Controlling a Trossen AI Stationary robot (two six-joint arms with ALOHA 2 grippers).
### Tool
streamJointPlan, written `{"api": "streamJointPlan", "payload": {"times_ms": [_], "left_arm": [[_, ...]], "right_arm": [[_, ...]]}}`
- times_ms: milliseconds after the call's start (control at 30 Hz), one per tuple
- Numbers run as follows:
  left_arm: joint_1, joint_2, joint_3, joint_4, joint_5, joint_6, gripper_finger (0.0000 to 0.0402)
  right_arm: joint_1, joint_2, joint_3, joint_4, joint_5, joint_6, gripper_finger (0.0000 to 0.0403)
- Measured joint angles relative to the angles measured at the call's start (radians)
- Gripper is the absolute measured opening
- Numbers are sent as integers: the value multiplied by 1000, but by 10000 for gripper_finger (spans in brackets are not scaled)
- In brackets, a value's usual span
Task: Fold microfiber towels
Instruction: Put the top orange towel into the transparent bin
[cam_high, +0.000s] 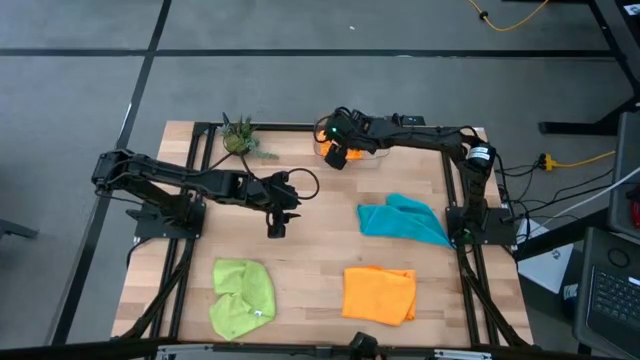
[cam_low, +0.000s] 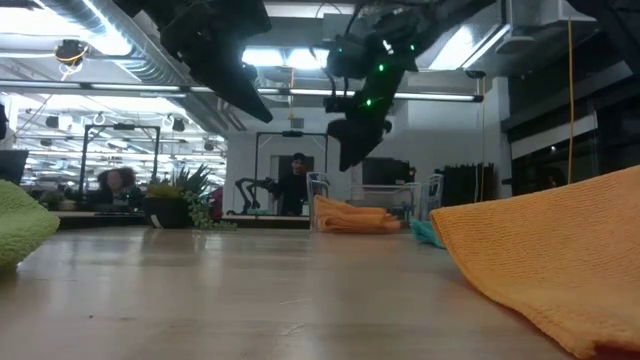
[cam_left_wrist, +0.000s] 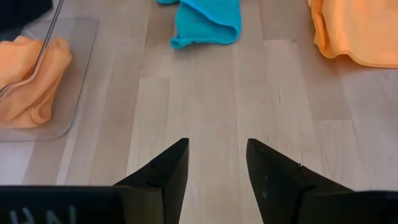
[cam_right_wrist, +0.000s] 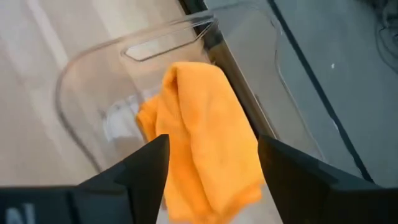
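Note:
An orange microfiber towel (cam_right_wrist: 199, 130) lies bunched inside the clear plastic bin (cam_right_wrist: 93, 81) at the table's far edge. My right gripper (cam_right_wrist: 211, 146) hangs open just above it, fingers slanting down over the bin; in the low view the gripper (cam_low: 350, 150) is clear of the towel (cam_low: 350, 215). My left gripper (cam_left_wrist: 216, 149) is open over bare wood at mid-table (cam_high: 277, 228). A teal towel (cam_high: 400, 220) lies crumpled at the right. A second orange towel (cam_high: 378, 293) and a lime green towel (cam_high: 243, 295) lie near the front edge.
A small potted plant (cam_high: 238, 138) stands at the far edge, left of the bin. Bare wood lies open in the table's middle between the towels. Black frame rails (cam_high: 180, 260) run along the table's sides.

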Motion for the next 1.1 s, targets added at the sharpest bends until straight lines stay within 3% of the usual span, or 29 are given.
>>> {"api": "streamJointPlan", "payload": {"times_ms": [233,400,467,700,933,1100], "left_arm": [[0,0,0,-11,0,0,155],[0,0,0,-16,0,-2,155],[0,0,0,-16,0,-2,155],[0,0,0,-15,0,-3,155],[0,4,0,-12,0,-3,155],[0,4,0,-12,0,-3,155]], "right_arm": [[-11,-3,111,-234,-27,-64,249],[-68,1,101,-262,-337,-147,249],[-89,5,93,-261,-401,-170,249],[-153,5,93,-195,-373,-185,248],[-158,50,19,-103,-421,-245,226],[-166,77,-4,-31,-375,-267,211]]}}
